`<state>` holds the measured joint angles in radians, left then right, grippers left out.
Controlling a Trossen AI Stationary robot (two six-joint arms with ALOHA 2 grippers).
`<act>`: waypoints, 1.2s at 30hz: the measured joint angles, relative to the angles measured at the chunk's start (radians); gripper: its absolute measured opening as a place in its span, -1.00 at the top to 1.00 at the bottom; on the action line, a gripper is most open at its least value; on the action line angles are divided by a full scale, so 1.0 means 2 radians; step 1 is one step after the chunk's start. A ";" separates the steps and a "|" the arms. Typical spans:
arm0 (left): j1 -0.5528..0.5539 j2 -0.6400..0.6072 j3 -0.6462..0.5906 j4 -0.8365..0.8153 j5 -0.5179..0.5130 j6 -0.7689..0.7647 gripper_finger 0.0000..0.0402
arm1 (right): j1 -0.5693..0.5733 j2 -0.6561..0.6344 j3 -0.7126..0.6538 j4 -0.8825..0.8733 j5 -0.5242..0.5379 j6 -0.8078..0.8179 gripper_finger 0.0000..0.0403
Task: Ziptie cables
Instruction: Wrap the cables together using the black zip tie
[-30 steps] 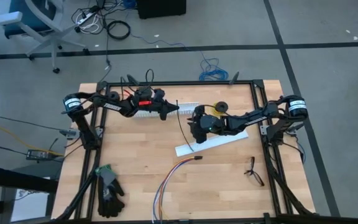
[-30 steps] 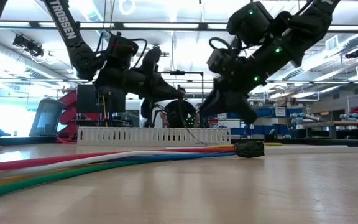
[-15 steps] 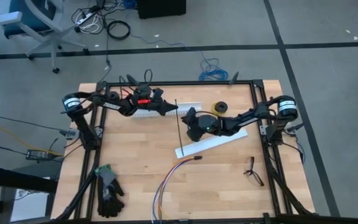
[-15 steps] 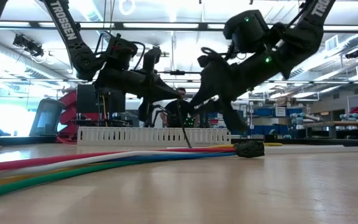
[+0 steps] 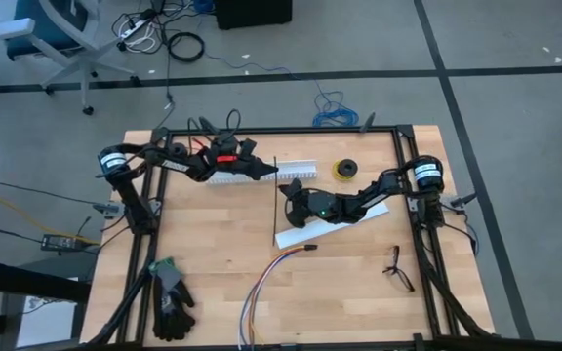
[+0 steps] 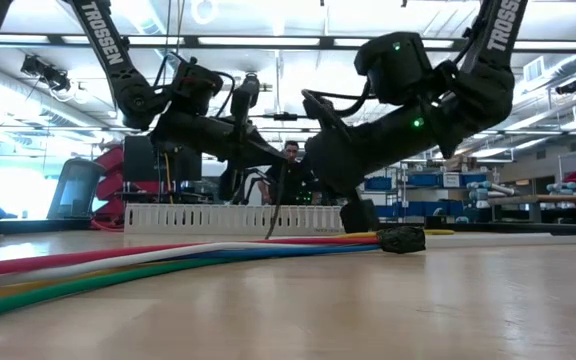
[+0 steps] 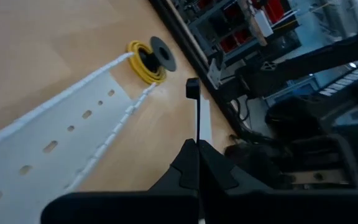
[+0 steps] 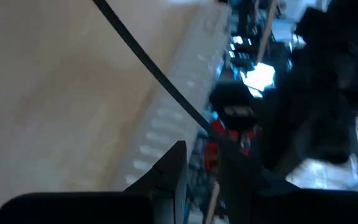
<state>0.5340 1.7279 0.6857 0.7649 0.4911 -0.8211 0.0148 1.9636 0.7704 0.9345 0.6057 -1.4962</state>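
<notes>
We find the ziptie (image 5: 275, 185) pinched near one end by the left gripper (image 5: 270, 172), its fingers pressed together, and the right gripper (image 5: 286, 190) still part open around it lower down, while the cables (image 5: 261, 288) lie unbundled near the table's front edge, so nothing is tied yet.

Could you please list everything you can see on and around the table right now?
ziptie: one, black, upright at the table's middle, pinched by the left gripper
cables: one loose bundle, mixed colours, near edge of the table
slotted channels: two, white, one flat under the right arm, one along the far edge
wire spool: one, yellow and black, far side
glove: one, black and green, near left corner
forked object: one, black, near right side
table: one, light wood
left gripper: jaws shut on the ziptie
right gripper: jaws part open around the ziptie, lower down
</notes>
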 joint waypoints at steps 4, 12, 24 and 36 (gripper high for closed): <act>0.006 0.000 -0.001 -0.006 -0.005 0.000 1.00 | 0.004 0.000 0.000 0.002 -0.020 -0.001 0.62; 0.007 0.000 -0.001 0.001 -0.003 -0.012 1.00 | -0.010 -0.001 0.000 -0.026 -0.082 -0.033 0.62; 0.007 0.000 -0.001 0.027 -0.009 -0.024 1.00 | -0.013 -0.001 0.026 -0.084 -0.126 -0.042 0.62; 0.007 0.000 -0.001 0.041 -0.024 0.026 1.00 | -0.019 -0.003 0.028 -0.109 -0.142 0.101 0.98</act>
<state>0.5489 1.7287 0.6842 0.8471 0.4429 -0.7699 -0.0241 1.9579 0.8265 0.7160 0.3214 -1.2950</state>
